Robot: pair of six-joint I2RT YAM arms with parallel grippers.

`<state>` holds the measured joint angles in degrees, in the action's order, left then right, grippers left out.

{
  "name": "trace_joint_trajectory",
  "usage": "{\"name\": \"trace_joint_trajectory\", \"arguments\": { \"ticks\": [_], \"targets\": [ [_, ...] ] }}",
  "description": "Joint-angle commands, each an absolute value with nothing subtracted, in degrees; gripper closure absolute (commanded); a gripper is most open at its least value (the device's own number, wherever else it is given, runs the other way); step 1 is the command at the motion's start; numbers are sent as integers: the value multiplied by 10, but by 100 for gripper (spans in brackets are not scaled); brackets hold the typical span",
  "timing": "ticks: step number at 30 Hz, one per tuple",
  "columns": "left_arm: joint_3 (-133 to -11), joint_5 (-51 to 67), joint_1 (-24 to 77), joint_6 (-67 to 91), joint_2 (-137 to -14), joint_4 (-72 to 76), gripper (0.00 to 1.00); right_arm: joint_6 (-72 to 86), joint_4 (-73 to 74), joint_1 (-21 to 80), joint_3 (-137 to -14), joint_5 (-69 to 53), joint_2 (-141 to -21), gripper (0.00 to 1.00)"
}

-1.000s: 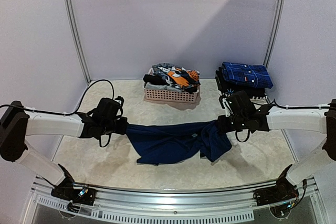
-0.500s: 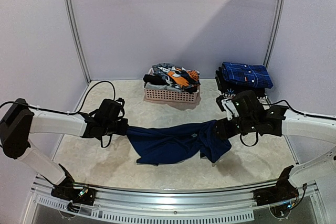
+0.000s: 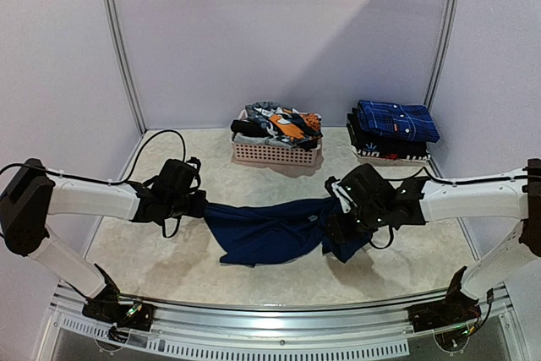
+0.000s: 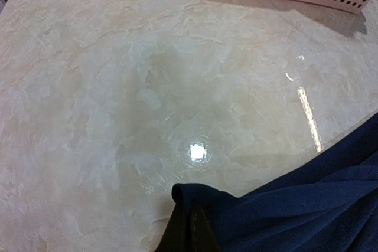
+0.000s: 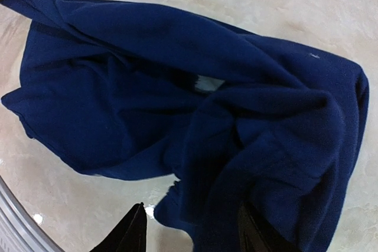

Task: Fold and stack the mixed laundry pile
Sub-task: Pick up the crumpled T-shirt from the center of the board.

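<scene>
Nearest us, the navy T-shirt (image 3: 269, 232) lies in the middle of the table (image 3: 161, 270), strung between the two arms. From above, we cannot see how either pair of fingers stands.

The left wrist view settles one side. There the left gripper (image 4: 190, 219) has its dark fingers pressed together on a corner of the navy cloth, which lifts off the marbled surface. The right wrist view settles the other. The right gripper (image 5: 190, 208) has its fingers spread wide, and the shirt's bunched right end is against one finger. A strip of bare table shows beside the other finger. That view also shows a small pale patch among the folds.

Farther back, the overhead view shows the pink basket (image 3: 276, 155) with the rest of the laundry pile (image 3: 283, 123) heaped inside. At the far right sits a folded stack (image 3: 396, 121), blue plaid on top.
</scene>
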<state>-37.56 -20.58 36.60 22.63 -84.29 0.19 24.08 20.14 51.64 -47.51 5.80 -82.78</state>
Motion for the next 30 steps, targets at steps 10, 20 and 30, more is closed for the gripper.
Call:
{"name": "trace_joint_trajectory", "arguments": {
  "ticks": [10,20,30],
  "targets": [
    [-378,-212,357,231,-847,9,100,238,180,560,-546,99,-887,51],
    [-374,-210,357,229,-847,14,100,256,219,559,-581,173,-959,54],
    [-374,-211,357,229,-847,15,100,265,267,559,-590,248,-986,66]
  ]
}}
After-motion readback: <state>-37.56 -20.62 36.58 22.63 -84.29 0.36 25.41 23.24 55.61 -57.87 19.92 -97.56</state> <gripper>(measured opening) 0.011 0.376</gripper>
